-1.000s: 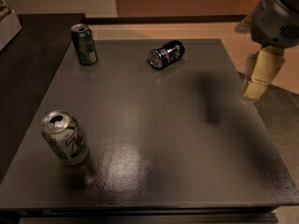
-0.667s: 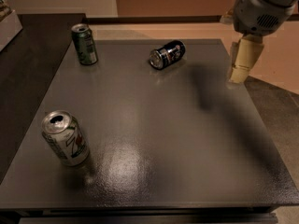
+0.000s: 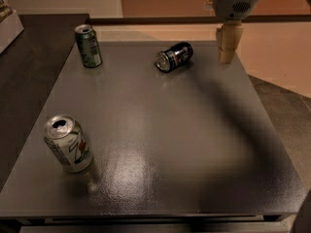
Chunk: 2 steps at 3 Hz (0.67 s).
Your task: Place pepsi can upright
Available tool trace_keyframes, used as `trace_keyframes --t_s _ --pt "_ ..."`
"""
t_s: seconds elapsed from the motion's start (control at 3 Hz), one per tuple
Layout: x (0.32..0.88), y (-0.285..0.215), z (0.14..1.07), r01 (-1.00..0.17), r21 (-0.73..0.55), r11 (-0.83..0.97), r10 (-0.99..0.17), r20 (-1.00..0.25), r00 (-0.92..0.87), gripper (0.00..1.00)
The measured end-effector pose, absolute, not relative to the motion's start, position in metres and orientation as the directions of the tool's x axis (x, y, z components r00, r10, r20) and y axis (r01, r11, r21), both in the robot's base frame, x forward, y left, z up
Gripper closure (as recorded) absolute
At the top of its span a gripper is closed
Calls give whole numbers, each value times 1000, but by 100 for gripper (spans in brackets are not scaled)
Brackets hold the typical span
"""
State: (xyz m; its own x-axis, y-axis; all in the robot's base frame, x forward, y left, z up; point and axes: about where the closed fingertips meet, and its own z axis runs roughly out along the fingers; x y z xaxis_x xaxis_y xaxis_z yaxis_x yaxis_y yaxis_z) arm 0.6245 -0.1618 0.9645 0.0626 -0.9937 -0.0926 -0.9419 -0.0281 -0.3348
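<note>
The pepsi can (image 3: 174,57), dark navy with a silver top, lies on its side near the far middle of the dark table (image 3: 160,130), its top facing left toward me. My gripper (image 3: 227,56) hangs above the table's far right corner, to the right of the can and apart from it. It holds nothing.
A green can (image 3: 88,45) stands upright at the far left of the table. A white-silver can with red and green print (image 3: 68,143) stands upright at the near left. A dark counter (image 3: 24,67) adjoins the table's left side. Floor lies to the right.
My gripper has moved left and toward the far edge, from beyond the table's right edge to nearer the lying pepsi can. The cans have not moved.
</note>
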Motion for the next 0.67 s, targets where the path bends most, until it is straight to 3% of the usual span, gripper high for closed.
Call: trace_keyframes --t_s 0.67 --pt "685 -133 939 -902 -350 -252 -965 24 261 0"
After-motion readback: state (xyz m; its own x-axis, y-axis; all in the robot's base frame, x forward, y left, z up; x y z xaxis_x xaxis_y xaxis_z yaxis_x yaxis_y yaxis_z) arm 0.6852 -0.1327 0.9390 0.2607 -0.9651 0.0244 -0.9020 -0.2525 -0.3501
